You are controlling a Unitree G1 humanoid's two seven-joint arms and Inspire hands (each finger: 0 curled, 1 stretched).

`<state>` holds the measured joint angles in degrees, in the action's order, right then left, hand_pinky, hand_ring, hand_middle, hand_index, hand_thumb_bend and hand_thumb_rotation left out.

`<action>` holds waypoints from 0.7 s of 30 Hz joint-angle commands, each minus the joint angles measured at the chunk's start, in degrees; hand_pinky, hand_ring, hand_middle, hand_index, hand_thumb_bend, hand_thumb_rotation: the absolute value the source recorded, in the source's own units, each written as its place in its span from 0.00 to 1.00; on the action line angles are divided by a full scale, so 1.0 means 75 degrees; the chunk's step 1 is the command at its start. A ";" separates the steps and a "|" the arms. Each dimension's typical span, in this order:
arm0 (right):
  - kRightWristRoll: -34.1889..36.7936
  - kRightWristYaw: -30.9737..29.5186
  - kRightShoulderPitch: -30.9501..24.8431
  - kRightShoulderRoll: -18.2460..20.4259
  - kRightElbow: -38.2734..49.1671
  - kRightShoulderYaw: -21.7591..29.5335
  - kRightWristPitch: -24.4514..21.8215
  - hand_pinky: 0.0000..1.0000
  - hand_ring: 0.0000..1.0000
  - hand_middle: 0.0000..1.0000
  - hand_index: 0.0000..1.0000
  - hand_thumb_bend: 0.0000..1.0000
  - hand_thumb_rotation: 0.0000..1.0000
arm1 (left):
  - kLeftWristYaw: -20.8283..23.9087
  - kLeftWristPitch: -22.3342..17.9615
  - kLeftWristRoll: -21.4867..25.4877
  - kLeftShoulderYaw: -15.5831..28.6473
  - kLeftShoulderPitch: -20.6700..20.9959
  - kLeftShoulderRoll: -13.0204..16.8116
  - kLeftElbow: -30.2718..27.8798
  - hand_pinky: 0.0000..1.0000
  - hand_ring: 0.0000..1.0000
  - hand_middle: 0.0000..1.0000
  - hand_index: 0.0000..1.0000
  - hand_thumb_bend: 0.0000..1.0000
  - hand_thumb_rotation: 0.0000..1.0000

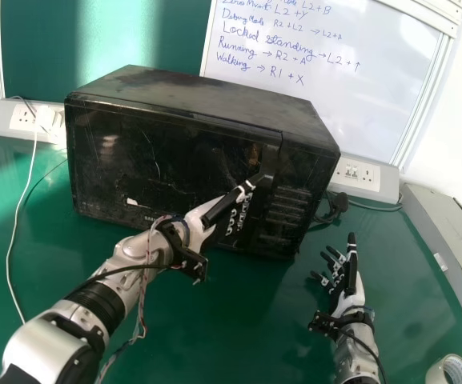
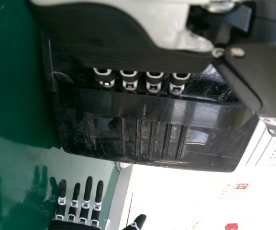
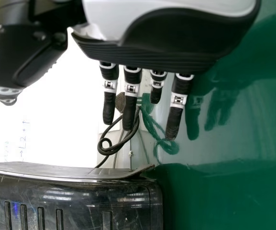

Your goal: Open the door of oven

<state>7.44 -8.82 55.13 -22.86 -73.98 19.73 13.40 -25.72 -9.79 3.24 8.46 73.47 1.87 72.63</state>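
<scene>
Oven [image 1: 190, 100] sits on the green counter [image 1: 239, 320], its front door [image 1: 150, 152] closed along the left and middle. Toward that front's right side, the left hand [image 1: 201, 226] is at the upright handle [image 1: 268, 170], its fingers [image 2: 129, 81] bent and hooked at the handle's edge; how firmly they grip, I cannot tell. Farther right, the right hand [image 1: 348, 296] waits beside the oven, fingers straight and slightly spread. Gripping the handle seems to be the step in hand; next calls for a steady pull outward, swinging the door toward the left.
</scene>
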 commanded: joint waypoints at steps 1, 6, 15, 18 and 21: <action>-0.0081 -0.0032 -0.0176 0.0189 -0.0231 -0.0054 -0.0198 0.64 0.76 0.80 0.80 1.00 0.87 | 0.0049 0.0125 -0.0042 -0.0021 0.0205 -0.0107 0.0131 0.93 1.00 0.99 1.00 1.00 0.94; -0.0080 0.0028 -0.0156 0.0231 -0.0237 -0.0052 -0.0211 0.64 0.75 0.79 0.79 1.00 0.88 | -0.0050 0.0303 0.0041 0.0050 0.0299 -0.0160 0.0178 0.93 1.00 1.00 1.00 1.00 0.94; -0.0015 0.0026 -0.0129 0.0281 -0.0252 0.0039 -0.0286 0.64 0.76 0.79 0.79 1.00 0.86 | -0.0081 0.0430 0.0116 0.0116 0.0446 -0.0342 0.0196 0.91 1.00 0.99 0.99 1.00 0.92; -0.0041 0.0034 -0.0125 0.0287 -0.0251 0.0017 -0.0275 0.65 0.76 0.79 0.78 1.00 0.88 | -0.0209 0.0447 0.0204 0.0217 0.0522 -0.0379 0.0181 0.90 1.00 1.00 0.98 1.00 0.94; -0.0062 0.0069 -0.0105 0.0303 -0.0256 -0.0002 -0.0295 0.64 0.75 0.79 0.77 1.00 0.89 | -0.0251 0.0490 0.0202 0.0275 0.0613 -0.0416 0.0180 0.90 0.99 0.99 0.96 1.00 0.93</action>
<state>7.42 -8.03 55.31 -22.59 -74.05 20.08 13.44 -25.95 -6.26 3.69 10.16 75.82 0.42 73.96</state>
